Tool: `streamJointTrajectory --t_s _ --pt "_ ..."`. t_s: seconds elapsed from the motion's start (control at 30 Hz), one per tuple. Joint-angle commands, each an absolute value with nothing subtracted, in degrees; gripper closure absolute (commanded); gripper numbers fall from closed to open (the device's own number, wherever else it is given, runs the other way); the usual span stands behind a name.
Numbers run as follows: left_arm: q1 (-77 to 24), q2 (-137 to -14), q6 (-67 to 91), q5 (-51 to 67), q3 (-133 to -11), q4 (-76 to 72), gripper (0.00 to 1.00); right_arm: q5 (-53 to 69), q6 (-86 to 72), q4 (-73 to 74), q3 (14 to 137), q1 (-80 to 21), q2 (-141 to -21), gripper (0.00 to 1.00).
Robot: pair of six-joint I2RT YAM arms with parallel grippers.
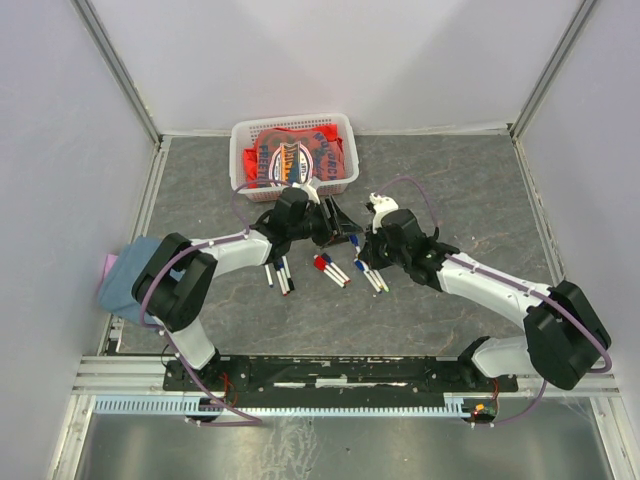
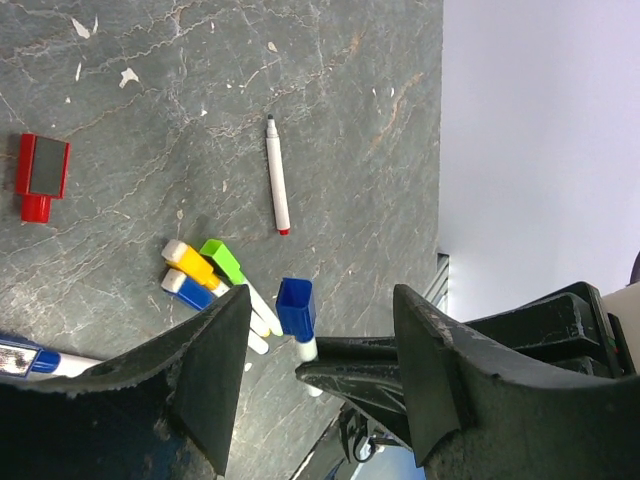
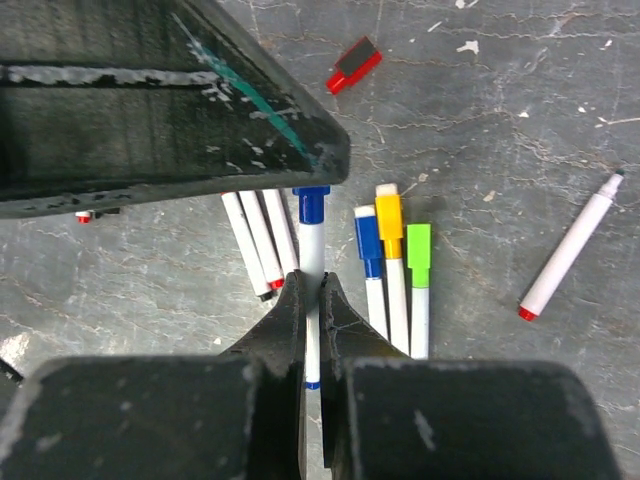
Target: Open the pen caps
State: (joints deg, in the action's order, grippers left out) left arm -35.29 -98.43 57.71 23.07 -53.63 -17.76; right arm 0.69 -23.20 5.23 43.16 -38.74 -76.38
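My right gripper (image 3: 312, 285) is shut on the white barrel of a pen (image 3: 312, 255) and holds it above the table. That pen's blue cap (image 2: 296, 305) points up into the gap between my left gripper's (image 2: 320, 330) open jaws, touching neither finger. In the top view the two grippers meet at mid-table, left (image 1: 338, 228) and right (image 1: 358, 250). Below them lie blue-capped (image 3: 368, 240), yellow-capped (image 3: 389, 215) and green-capped (image 3: 418, 250) pens side by side. Three more white pens (image 3: 260, 240) lie to their left. A single pen with a bare black tip (image 2: 277, 175) lies apart.
A small red block with a grey face (image 2: 40, 170) lies loose on the stone-grey table. A white basket (image 1: 240, 135) of red packets stands at the back. A blue and pink cloth (image 1: 118, 280) sits at the left edge. More pens (image 1: 278, 275) lie left of centre.
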Motion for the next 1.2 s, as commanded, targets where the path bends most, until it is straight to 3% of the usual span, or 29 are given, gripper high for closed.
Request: streamJointTrajectory --t_s 0.0,0.7,0.93,1.07,1.13,1.17 --pt "-35.68 -98.21 60.43 24.25 -53.09 -21.29 0.36 2.7 -24.68 1.61 43.59 -39.45 -75.16 0.99" --pt "-35.95 -98.6 61.52 25.01 -52.03 -24.01 0.58 2.55 -26.19 -0.79 43.68 -40.6 -75.7 0.99" --pt "-36.11 -98.87 61.61 25.47 -51.77 -25.0 0.79 2.2 -26.32 -0.96 43.2 -40.6 -75.49 0.99" --pt "-36.15 -98.84 61.76 25.7 -51.37 -25.57 0.97 2.02 -26.29 -0.75 42.99 -40.55 -74.86 0.99" --pt "-36.12 -98.59 61.7 25.68 -51.11 -25.93 0.97 1.87 -26.54 -0.66 42.72 -40.52 -74.26 0.97" --pt "-36.12 -98.47 61.72 25.91 -50.99 -26.18 0.97 2.01 -26.77 -0.92 42.41 -40.53 -73.71 0.9"
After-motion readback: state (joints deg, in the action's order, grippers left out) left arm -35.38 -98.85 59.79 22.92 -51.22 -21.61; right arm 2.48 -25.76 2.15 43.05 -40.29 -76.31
